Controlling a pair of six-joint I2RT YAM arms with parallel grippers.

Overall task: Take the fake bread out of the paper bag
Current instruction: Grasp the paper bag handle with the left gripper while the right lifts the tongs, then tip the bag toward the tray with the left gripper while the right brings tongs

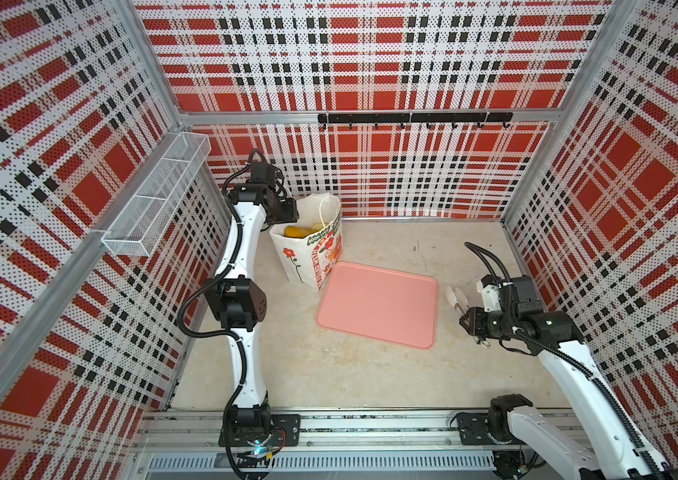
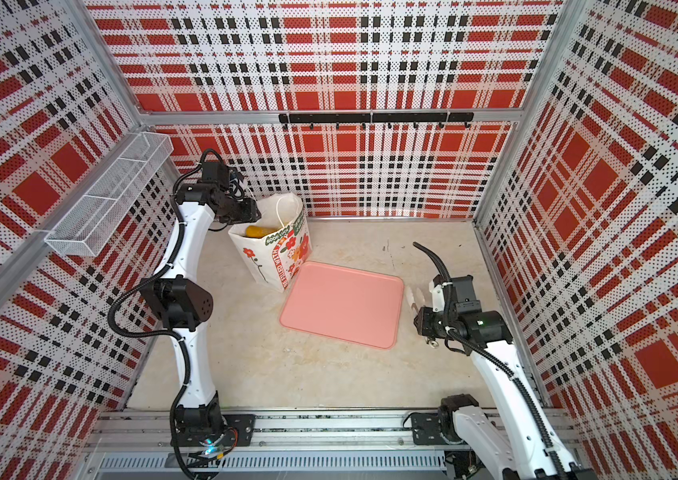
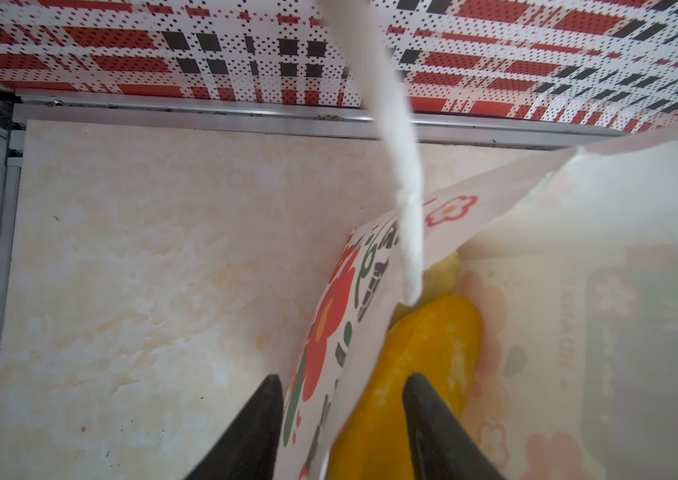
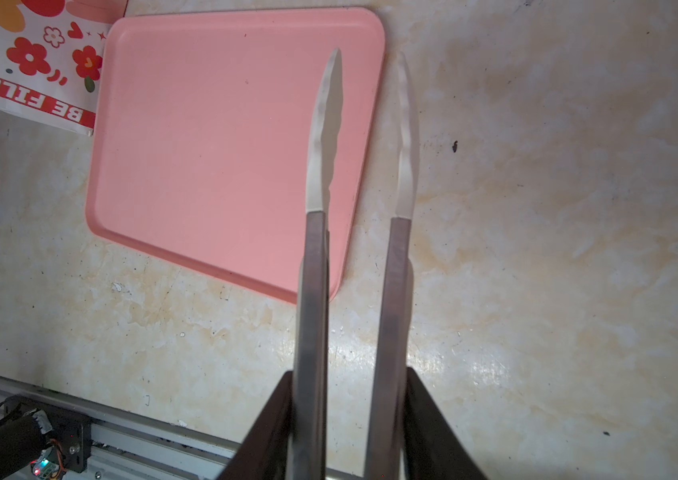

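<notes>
We see 1 paper bag point(image 1: 308, 253) upright, back-left, w/ 2 pcs of fake bread point(image 3: 432, 345) inside, tho the paler pc is half hidden. The left gripper point(image 3: 341, 376) has its 2 fingers part-spread, straddling the bag wall. The right gripper point(image 4: 348, 370) clamps 1 pr of tongs point(image 4: 316, 249) beside 1 pink tray point(image 1: 378, 307).

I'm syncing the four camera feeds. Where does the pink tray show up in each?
Top view: pink tray mid-table, one corner by the paper bag.
Top view: tray in the same spot, beside the bag.
Left wrist: not in it.
Right wrist: tray beneath the tongs, next to the bag.
Shared landmark: the bag's red flowers, in all four.
</notes>
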